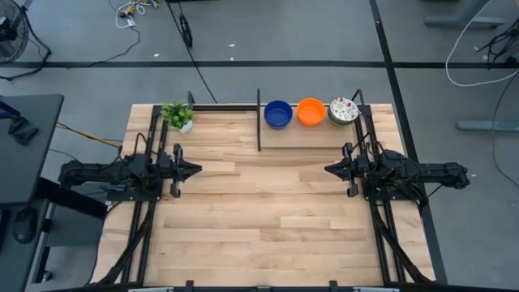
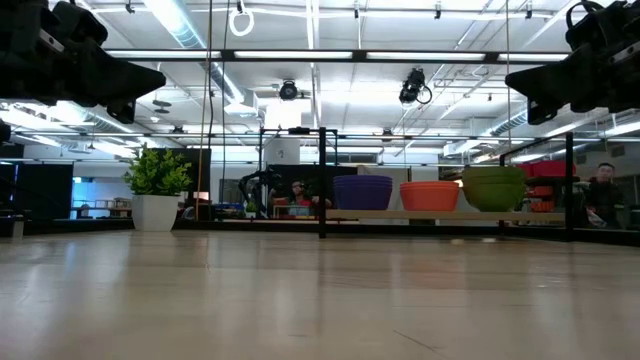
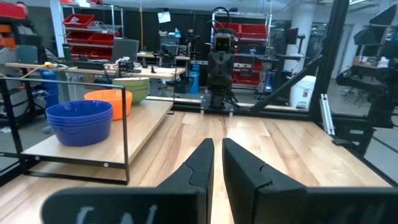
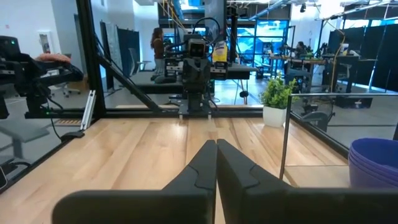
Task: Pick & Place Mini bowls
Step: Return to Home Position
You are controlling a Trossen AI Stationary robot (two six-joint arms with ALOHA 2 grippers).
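Blue bowl stack (image 1: 278, 113), orange bowl stack (image 1: 310, 112), patterned bowl stack (image 1: 343, 110): side by side on shelf (image 1: 302, 136), far edge of counter (image 1: 259, 215). Right gripper (image 1: 328, 169): nearer, closed tight, empty. Left gripper (image 1: 197, 169): well apart, closed to a sliver, empty.

1. The blue bowls (image 1: 278, 113) sat nested upright in 1 stack on the shelf (image 3: 140, 124).
2. The orange bowls (image 1: 310, 111) stood stacked just beside them, in the middle of the 3 stacks.
3. The white floral-patterned bowls (image 1: 343, 110), green outside, stood stacked at the row's far end.
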